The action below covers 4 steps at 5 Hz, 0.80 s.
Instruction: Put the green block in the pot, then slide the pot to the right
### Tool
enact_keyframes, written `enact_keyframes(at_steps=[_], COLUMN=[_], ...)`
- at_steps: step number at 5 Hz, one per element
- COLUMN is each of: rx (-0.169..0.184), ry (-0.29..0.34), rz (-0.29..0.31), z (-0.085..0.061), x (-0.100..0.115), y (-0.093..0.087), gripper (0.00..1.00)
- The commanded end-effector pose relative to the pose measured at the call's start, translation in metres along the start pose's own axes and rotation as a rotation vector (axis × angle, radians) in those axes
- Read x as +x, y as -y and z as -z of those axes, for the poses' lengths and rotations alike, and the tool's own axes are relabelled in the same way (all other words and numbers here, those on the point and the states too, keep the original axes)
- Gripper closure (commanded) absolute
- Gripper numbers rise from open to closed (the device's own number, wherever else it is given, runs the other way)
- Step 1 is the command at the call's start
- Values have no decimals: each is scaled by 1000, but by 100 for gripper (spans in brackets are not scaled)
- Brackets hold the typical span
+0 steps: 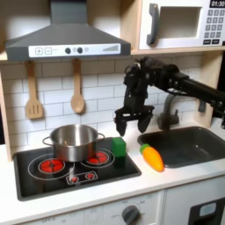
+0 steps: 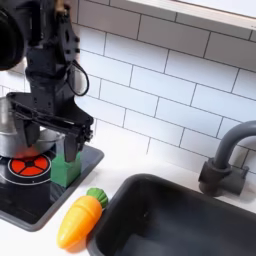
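- In the first exterior view, two wooden utensils (image 1: 33, 90) hang on the tiled wall at the left, under the grey hood (image 1: 66, 39).
- Below them the pot (image 1: 74, 141) stands upright on the black stovetop (image 1: 53, 176), at the back, between the two burners. It is round, shiny silver, straight-sided, with a small handle toward the first exterior view's left. Its inside looks bare, though the view is poor.
- In the second exterior view a sliver of the pot (image 2: 8, 128) shows at the left edge, behind the arm.
- The block (image 1: 118, 146) sits at the stovetop's right edge, just beside the pot and apart from it. It is a small, bright green cube, resting flat.
- In the second exterior view the block (image 2: 66, 171) lies on the stovetop (image 2: 35, 195) corner, right of a red burner (image 2: 27, 165).
- The arm (image 1: 189, 86) reaches in from the first exterior view's right, across the sink, and bends so that the gripper (image 1: 130, 123) points down.
- The gripper (image 2: 55, 135) hangs over the block, jaws apart, holding nothing. In the second exterior view one finger (image 2: 72, 148) comes down to the block's top; I cannot tell whether it touches.
- The carrot (image 1: 152, 156) lies on the counter between the stovetop and the sink (image 1: 189, 145).
- A faucet (image 2: 232, 155) stands behind the sink at the second exterior view's right.
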State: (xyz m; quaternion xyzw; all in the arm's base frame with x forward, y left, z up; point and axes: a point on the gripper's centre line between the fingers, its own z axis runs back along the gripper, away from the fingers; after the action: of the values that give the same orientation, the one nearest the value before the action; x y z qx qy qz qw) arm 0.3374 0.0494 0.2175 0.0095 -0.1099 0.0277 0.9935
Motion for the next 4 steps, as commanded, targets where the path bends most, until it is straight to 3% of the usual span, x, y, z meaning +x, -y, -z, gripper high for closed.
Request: enact_keyframes(at_steps=[1, 4], rx=[12, 5], ry=[-4, -38], rz=[-8, -18], z=[18, 40], x=[16, 24], y=[-1, 1], gripper=[0, 0])
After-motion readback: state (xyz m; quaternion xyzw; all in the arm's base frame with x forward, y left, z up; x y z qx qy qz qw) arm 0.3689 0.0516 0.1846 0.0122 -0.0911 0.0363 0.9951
